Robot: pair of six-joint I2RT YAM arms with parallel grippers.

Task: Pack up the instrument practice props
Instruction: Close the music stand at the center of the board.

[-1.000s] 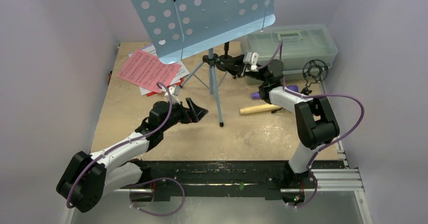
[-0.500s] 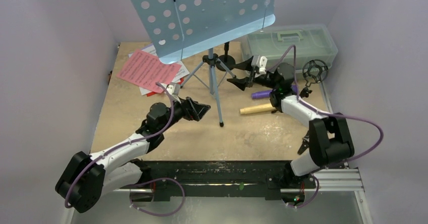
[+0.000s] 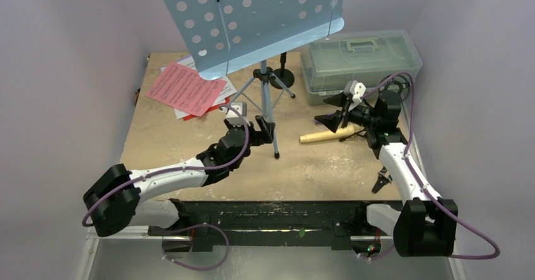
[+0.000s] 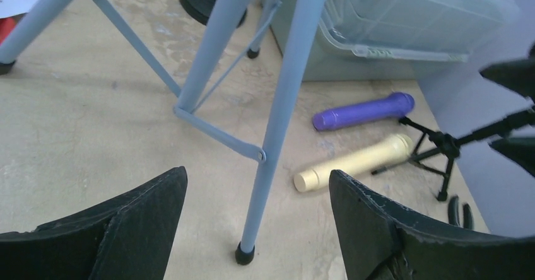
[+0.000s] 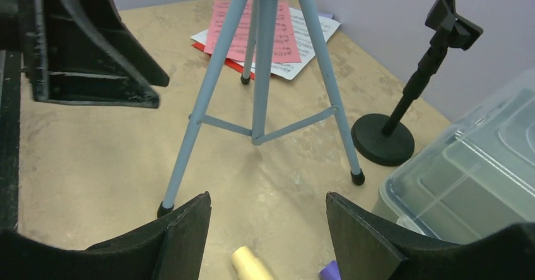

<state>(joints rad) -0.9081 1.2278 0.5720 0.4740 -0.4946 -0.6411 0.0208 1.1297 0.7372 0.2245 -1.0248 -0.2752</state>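
Between the spread jaws of the left tool [image 4: 255, 188] stands the near leg [image 4: 277, 116] of the light-blue music rest [image 3: 252, 21]. Its rubber foot sits on the counter [image 3: 315, 166], and neither finger touches the tube. The leg looks like thin painted metal: stiff, light and probably slick under the pads. With the perforated desk so high above it, the whole stand is likely top-heavy and ready to tip or pivot if pulled from low down. A hold just above the cross brace, or better at the hub where the legs meet, would probably steady it more than one near the foot.

Ahead of this tool and to its right lie the cream microphone [image 4: 353, 163] and the purple microphone [image 4: 366, 111], side by side. Both are smooth cylinders that may roll. Just past them stands a small tripod mic holder [image 4: 441, 144].

The right tool [image 5: 265, 207] hangs above the microphones, wide and holding nothing. Ahead of it and to its right, a round-based mic holder [image 5: 404, 97] stands just beside the plastic box [image 5: 479, 179]. Beyond the tripod from it lie the red folder [image 5: 214, 48] and the sheet music [image 5: 312, 31], stacked flat and thin, so likely hard to lift by an edge.
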